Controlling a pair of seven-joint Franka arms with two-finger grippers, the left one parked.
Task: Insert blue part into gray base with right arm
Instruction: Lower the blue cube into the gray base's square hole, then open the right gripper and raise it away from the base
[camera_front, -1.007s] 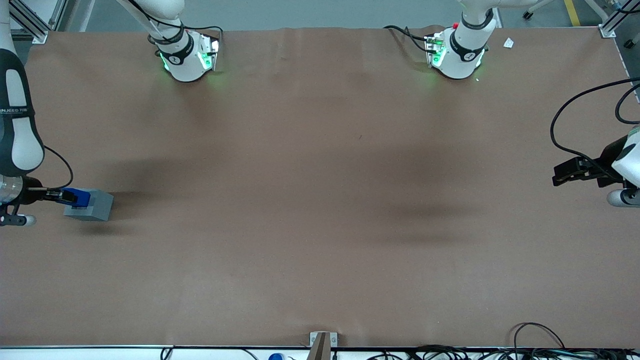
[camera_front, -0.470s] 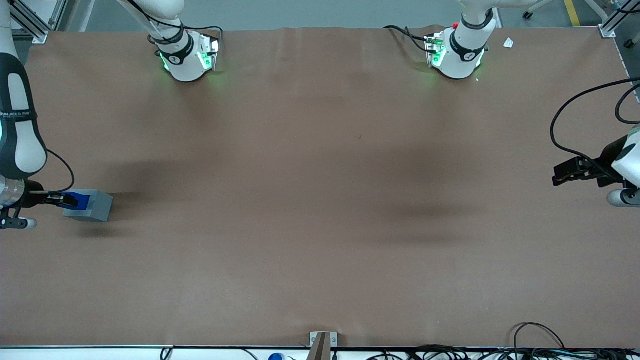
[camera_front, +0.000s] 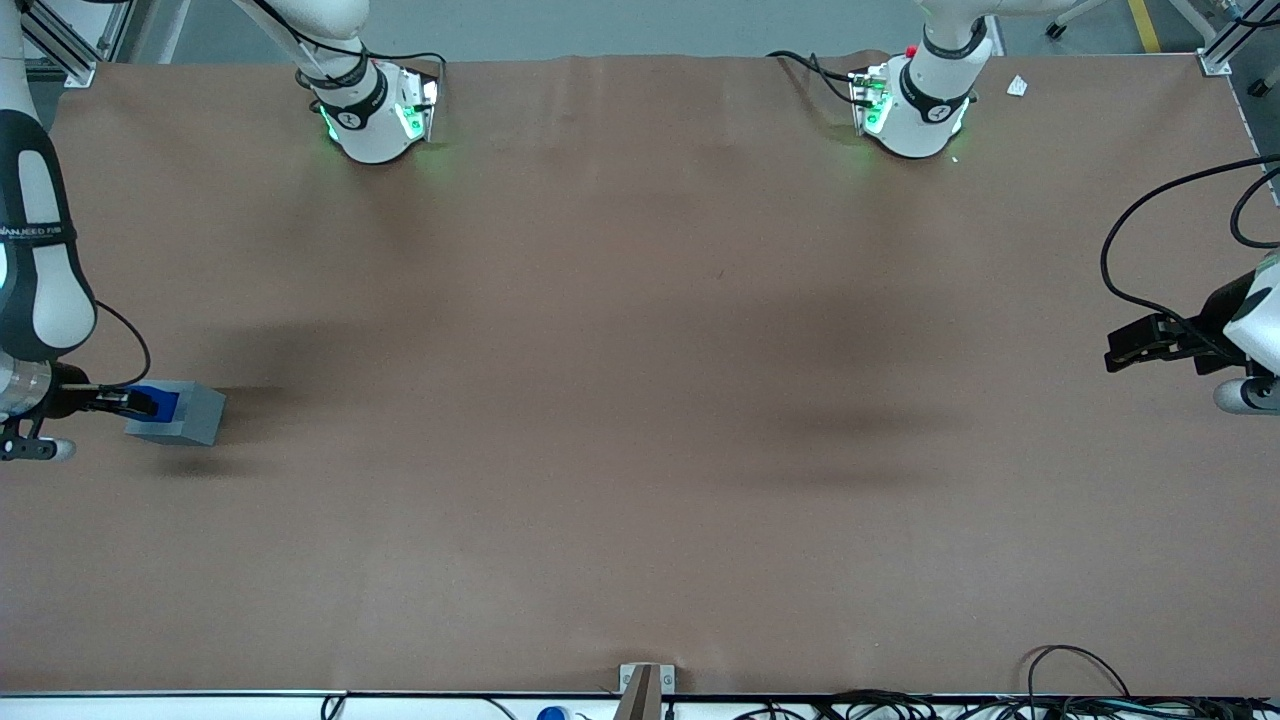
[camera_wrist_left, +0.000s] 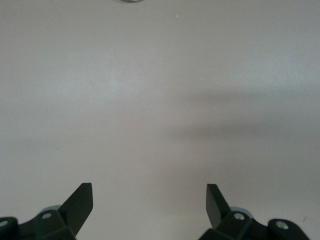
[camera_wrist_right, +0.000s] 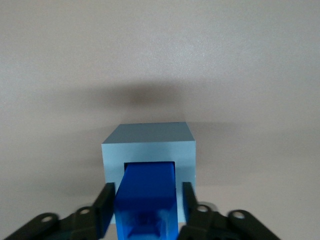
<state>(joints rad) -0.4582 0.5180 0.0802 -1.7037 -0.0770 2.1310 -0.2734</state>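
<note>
Blue part (camera_wrist_right: 146, 200) sits loose between your gripper (camera_wrist_right: 145, 205)'s two black fingers (camera_wrist_right: 104, 207), its leading end entered into the square recess in the top of the gray base (camera_wrist_right: 148, 145). You can see the gray base (camera_front: 178, 414) resting on the brown table (camera_front: 640, 400) at the working arm's end, with the gripper (camera_front: 125, 403) directly above it and the blue part (camera_front: 160, 402) showing on the block's top.
</note>
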